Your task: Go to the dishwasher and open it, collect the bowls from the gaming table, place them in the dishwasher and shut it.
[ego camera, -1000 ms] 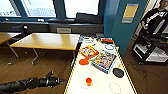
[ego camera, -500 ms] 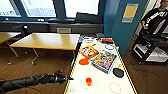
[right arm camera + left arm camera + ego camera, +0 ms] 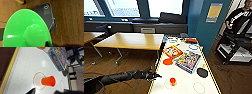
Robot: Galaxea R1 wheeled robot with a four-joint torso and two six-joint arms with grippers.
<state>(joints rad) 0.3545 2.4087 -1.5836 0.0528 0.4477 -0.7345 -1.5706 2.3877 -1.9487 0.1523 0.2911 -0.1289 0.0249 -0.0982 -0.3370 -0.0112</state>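
Our left gripper (image 3: 152, 75) hovers at the yellow edge of the gaming table (image 3: 184, 83), fingers apart, just short of the orange cup (image 3: 172, 81). Farther along lies the orange bowl (image 3: 168, 61) beside a boxed game (image 3: 188, 60). Our right gripper's fingers — we cannot tell — by the green bowl (image 3: 26, 30).

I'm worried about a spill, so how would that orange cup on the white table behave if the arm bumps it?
The orange cup looks like thin plastic, so probably light and easily knocked. It is short and squat, so less likely to tip. Its tapered sides suggest it would roll in a curve across the smooth gaming table.
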